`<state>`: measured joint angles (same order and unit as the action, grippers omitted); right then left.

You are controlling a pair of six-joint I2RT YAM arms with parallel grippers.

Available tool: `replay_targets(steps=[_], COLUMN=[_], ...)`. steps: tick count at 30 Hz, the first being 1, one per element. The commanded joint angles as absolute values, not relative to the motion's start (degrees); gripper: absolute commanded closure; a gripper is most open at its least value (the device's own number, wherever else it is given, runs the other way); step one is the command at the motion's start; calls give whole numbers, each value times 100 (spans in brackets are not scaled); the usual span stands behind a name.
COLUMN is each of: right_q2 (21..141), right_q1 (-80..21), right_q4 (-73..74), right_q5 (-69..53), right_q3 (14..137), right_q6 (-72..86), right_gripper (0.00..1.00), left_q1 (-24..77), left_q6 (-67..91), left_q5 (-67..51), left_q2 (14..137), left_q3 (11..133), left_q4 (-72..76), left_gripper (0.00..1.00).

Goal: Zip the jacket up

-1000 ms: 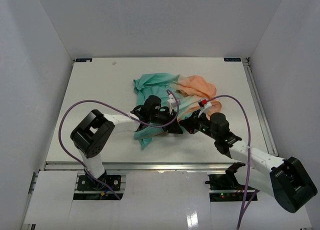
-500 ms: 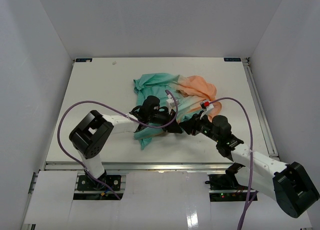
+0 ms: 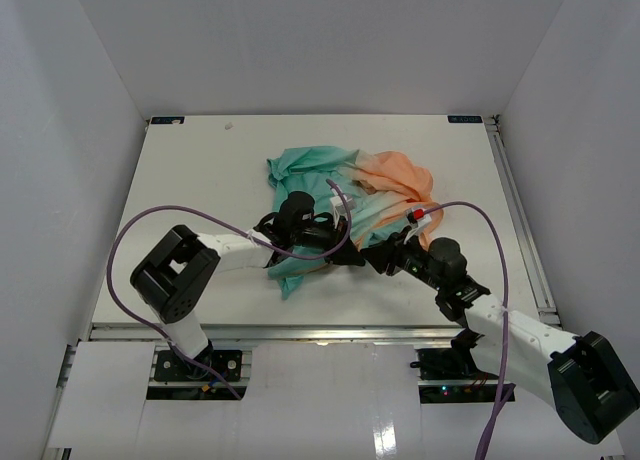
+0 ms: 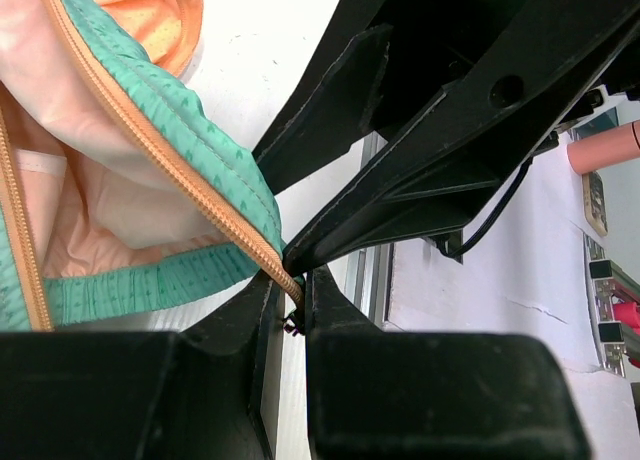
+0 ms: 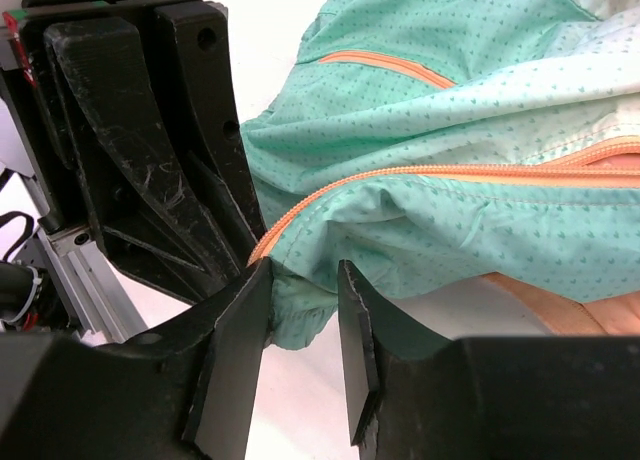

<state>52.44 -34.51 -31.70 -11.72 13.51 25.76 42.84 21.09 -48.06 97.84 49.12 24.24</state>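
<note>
- The jacket (image 3: 345, 192) lay crumpled at the middle of the table (image 3: 190, 180), its teal hem towards the arms and its peach top farther back.
- The left gripper (image 4: 292, 278) was pinched on the bottom end of the orange zipper (image 4: 180, 175), probably to anchor it for joining.
- The right gripper (image 5: 303, 270) had its jaws apart with a bulge of hem between them; whether the pads touched cloth was hard to tell.
- The two grippers almost met tip to tip near the table's middle, leaving little room there. There was more room on the bare surface to the left.

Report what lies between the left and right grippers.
The jacket's teal hem corner, with the zipper end, lies between left gripper and right gripper, shown in the right wrist view.
</note>
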Motion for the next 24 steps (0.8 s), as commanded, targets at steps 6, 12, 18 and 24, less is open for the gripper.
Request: replay_targets(steps=[6,12,18,24], right_q2=[5234,5478,5679,5687], right_q1=[-3463,-3472,-3472,-3472], right_q4=[-3852,-4228,-4668,-4837], right_q5=[-1545,-1839,-2173,-2354], right_q3=[1093,1063,1037,1037], right_q6=[3030,3282,3507,3641], right_gripper=[53,51,56,69], left_q1=[4283,4281,4289,4280], left_q6=[2150,2145,2145,2176], left_q5=[-5045,-5054,-5017,-5021], left_q2=[9518,9502,9489,9519], left_q3=[4893,4879,4866,4907], left_q4=[2858,2934,2988,3082], left_gripper=[100,100,100,100])
